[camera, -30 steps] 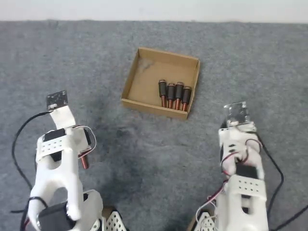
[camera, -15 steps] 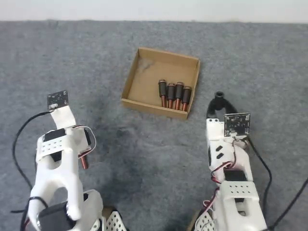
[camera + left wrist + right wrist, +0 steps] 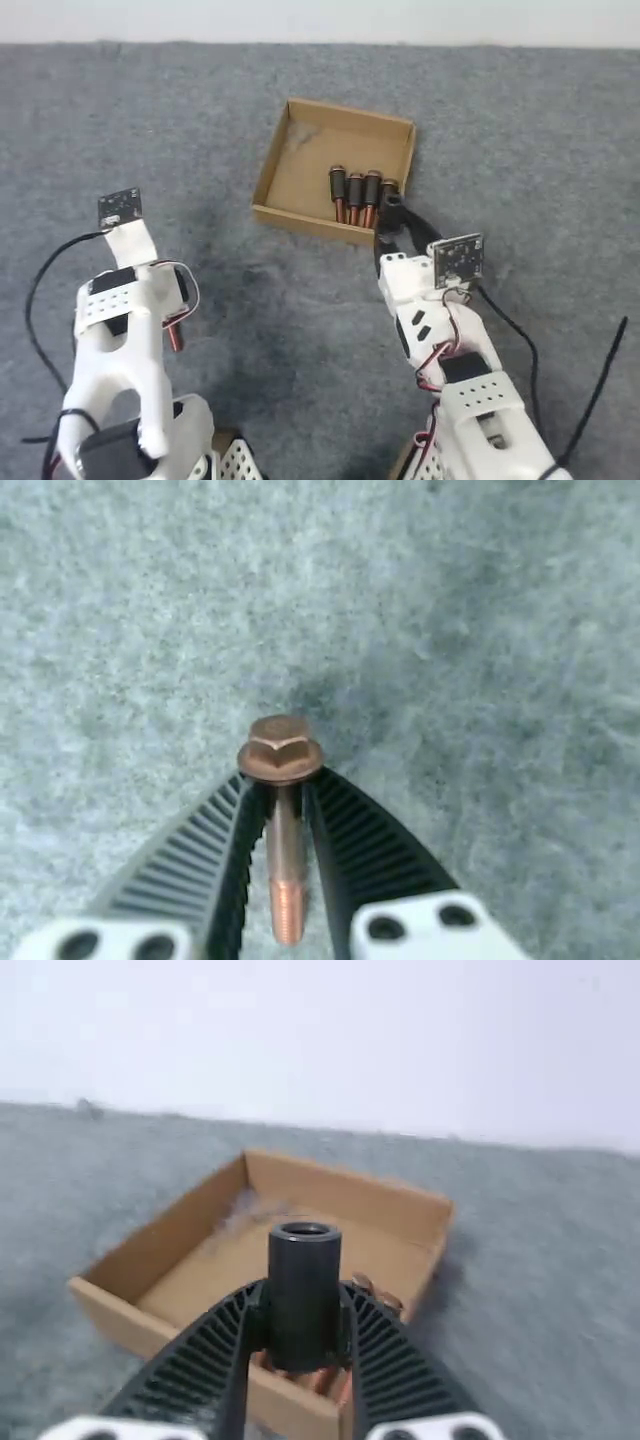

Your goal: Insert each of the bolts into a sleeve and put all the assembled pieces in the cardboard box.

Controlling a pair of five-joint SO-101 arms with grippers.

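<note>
From above, the left arm hides most of the copper bolt (image 3: 175,333). Its wrist view shows the left fingers (image 3: 220,830) clamped on the shank below the hex head. The right fingers (image 3: 215,1350) grip a black sleeve (image 3: 304,1260) over the near right corner of the cardboard box (image 3: 349,113), partly covering one of four assembled pieces (image 3: 355,195) inside.

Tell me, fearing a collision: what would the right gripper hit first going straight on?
Likely the pieces in the cardboard box or the box itself, though depth is unclear; the right gripper holds a sleeve.
</note>
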